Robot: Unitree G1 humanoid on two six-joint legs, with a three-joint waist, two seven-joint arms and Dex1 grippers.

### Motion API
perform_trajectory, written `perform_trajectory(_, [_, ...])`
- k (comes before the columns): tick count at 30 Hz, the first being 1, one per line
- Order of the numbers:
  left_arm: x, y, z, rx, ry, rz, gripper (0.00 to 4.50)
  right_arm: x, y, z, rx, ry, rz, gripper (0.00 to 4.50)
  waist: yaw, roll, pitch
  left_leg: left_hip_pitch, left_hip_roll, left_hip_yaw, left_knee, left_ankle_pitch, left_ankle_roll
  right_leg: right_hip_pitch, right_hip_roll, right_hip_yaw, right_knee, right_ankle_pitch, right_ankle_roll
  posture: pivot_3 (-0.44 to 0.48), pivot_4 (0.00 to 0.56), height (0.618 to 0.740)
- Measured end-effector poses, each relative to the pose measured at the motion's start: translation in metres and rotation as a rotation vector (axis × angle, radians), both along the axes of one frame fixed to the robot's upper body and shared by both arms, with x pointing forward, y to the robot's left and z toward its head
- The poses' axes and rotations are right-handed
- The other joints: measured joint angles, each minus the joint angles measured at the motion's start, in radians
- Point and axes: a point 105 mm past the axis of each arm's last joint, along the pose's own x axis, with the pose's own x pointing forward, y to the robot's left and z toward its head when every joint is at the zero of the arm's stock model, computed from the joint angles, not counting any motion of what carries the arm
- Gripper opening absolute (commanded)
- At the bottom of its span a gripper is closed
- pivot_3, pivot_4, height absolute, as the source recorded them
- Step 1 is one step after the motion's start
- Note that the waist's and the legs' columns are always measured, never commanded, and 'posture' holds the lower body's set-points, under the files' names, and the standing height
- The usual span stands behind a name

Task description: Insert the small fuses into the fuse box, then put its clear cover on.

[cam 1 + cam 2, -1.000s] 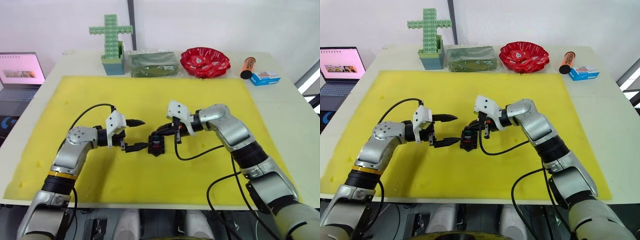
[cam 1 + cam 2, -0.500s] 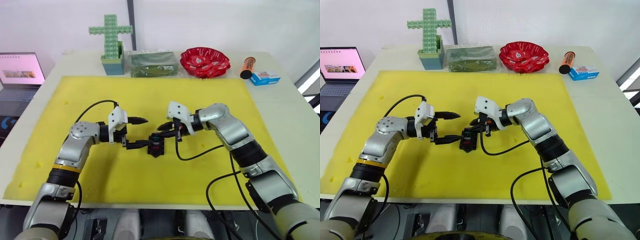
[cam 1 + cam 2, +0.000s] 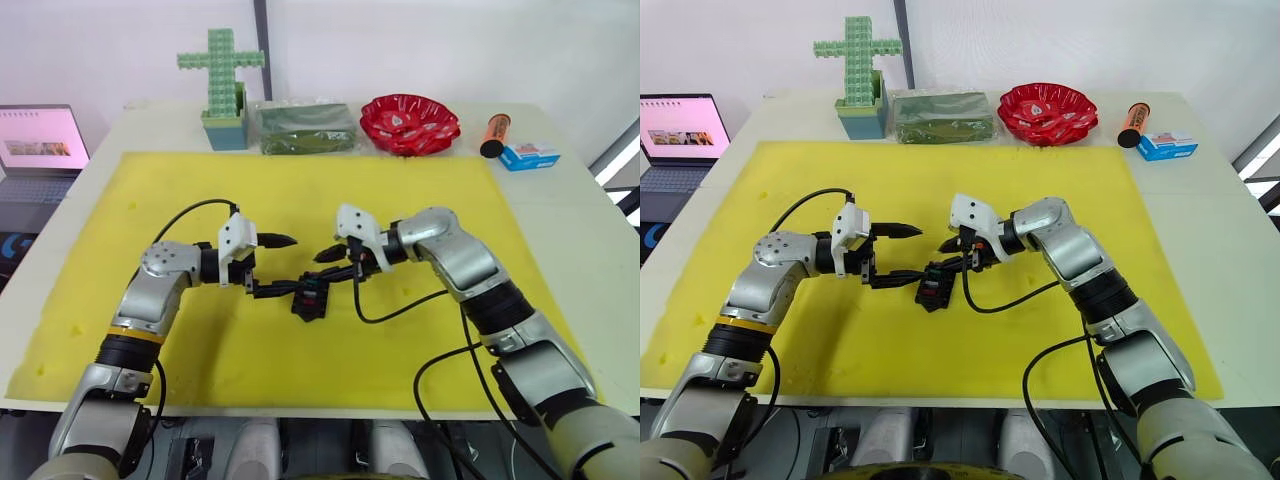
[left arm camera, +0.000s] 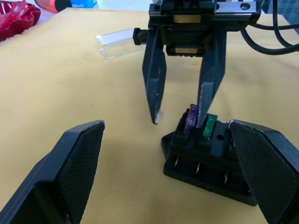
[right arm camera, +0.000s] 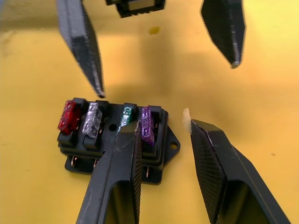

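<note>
- The fuse box (image 5: 113, 139) sits near the middle of the yellow foam mat (image 3: 400, 190), a small black block with side tabs and metal pins along its lower edge.
- 4 small fuses stand in its top slots in a row: red fuse (image 5: 69, 116), grey fuse (image 5: 92, 119), green fuse (image 5: 126, 116), purple fuse (image 5: 147, 124).
- The left gripper (image 3: 276, 266) faces the box from the robot's left; its fingers are spread wide and grip nothing, the lower finger (image 3: 275, 291) reaching right up to the box's side.
- The right gripper (image 3: 337, 263) comes in from the opposite side, fingers parted and empty, one finger (image 4: 208, 77) resting at the purple and green fuses.
- The clear cover (image 4: 117, 43) lies flat on the mat, beyond the right gripper and apart from the box, a transparent rectangular cap.
- At the table's far edge stand a green block cross (image 3: 222, 70), a green package (image 3: 307, 128) and a red bowl (image 3: 410, 123).
</note>
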Motion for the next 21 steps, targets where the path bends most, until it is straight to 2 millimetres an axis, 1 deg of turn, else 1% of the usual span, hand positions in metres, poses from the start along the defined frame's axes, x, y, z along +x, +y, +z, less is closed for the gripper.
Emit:
perform_trajectory(10, [-0.001, -0.001, 0.000, 0.000, 0.003, -0.006, 4.50, -0.002, -0.001, 0.004, 0.027, 0.036, -0.006, 1.71, 0.001, 0.000, 0.000, 0.000, 0.000, 0.000, 0.000, 0.000, 0.000, 0.000, 0.000, 0.000, 0.000, 0.000, 0.000, 0.000, 0.150, 0.740])
perform_trajectory(13, [-0.001, -0.001, -0.001, 0.001, 0.007, -0.010, 4.50, -0.006, 0.000, 0.011, 0.049, 0.042, 0.003, 1.71, 0.001, 0.000, 0.000, 0.000, 0.000, 0.000, 0.000, 0.000, 0.000, 0.000, 0.000, 0.000, 0.000, 0.000, 0.000, 0.000, 0.150, 0.740])
perform_trajectory(15, [-0.002, -0.003, -0.001, 0.004, 0.009, -0.018, 4.50, -0.007, -0.002, 0.018, 0.073, 0.037, -0.004, 1.71, 0.003, 0.000, 0.000, 0.000, 0.000, 0.000, 0.000, 0.000, 0.000, 0.000, 0.000, 0.000, 0.000, 0.000, 0.000, 0.000, 0.150, 0.740])
perform_trajectory(18, [-0.004, -0.005, 0.001, 0.005, 0.004, -0.028, 4.50, -0.008, -0.007, 0.029, 0.118, 0.008, -0.027, 1.09, 0.002, 0.000, 0.000, 0.000, 0.000, 0.000, 0.000, 0.000, 0.000, 0.000, 0.000, 0.000, 0.000, 0.000, 0.000, 0.000, 0.150, 0.740])
perform_trajectory(19, [-0.004, -0.006, 0.002, 0.005, 0.002, -0.030, 4.50, -0.009, -0.008, 0.031, 0.127, -0.002, -0.033, 0.71, 0.002, 0.000, 0.000, 0.000, 0.000, 0.000, 0.000, 0.000, 0.000, 0.000, 0.000, 0.000, 0.000, 0.000, 0.000, 0.000, 0.150, 0.740])
perform_trajectory(20, [-0.004, -0.006, 0.002, 0.004, 0.001, -0.032, 4.50, -0.011, -0.010, 0.033, 0.138, -0.009, -0.040, 0.44, 0.002, 0.000, 0.000, 0.000, 0.000, 0.000, 0.000, 0.000, 0.000, 0.000, 0.000, 0.000, 0.000, 0.000, 0.000, 0.000, 0.150, 0.740])
perform_trajectory(21, [-0.004, -0.007, 0.002, 0.004, 0.001, -0.032, 4.50, -0.011, -0.011, 0.033, 0.142, -0.015, -0.046, 0.04, 0.001, 0.000, 0.000, 0.000, 0.000, 0.000, 0.000, 0.000, 0.000, 0.000, 0.000, 0.000, 0.000, 0.000, 0.000, 0.000, 0.150, 0.740])
